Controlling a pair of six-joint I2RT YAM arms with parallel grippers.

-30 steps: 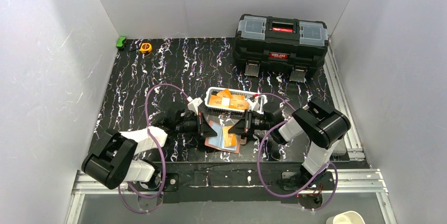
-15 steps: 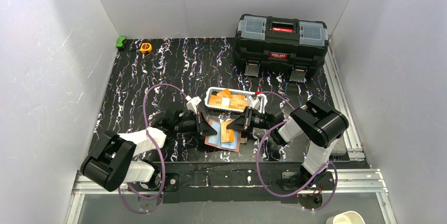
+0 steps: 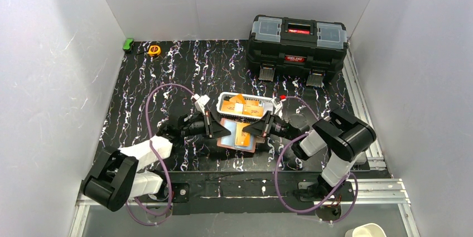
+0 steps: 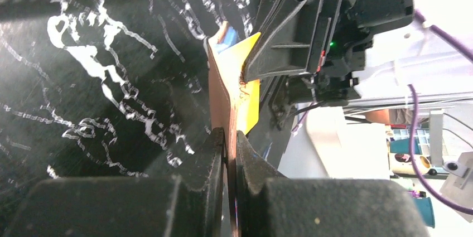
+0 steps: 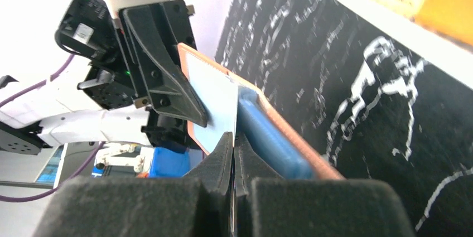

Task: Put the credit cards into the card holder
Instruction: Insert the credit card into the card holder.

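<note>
While the left hand [image 4: 230, 139] pinches the card holder [image 4: 217, 89] by one edge, fingers pressed tight on the leather, the right hand [image 5: 233, 142] pinches an orange card [image 4: 251, 100] edge-on over the open inside. Holder lies just in front of the white basket [image 3: 221, 103], near side apparently raised off the tabletop [image 3: 167, 75]. Step, as I read it: seating the orange card. Next move likely calls for a push along the slot without dragging the holder. Card's long axis runs from basket toward arm bases. Light blue inside of the holder shows beside it.
</note>
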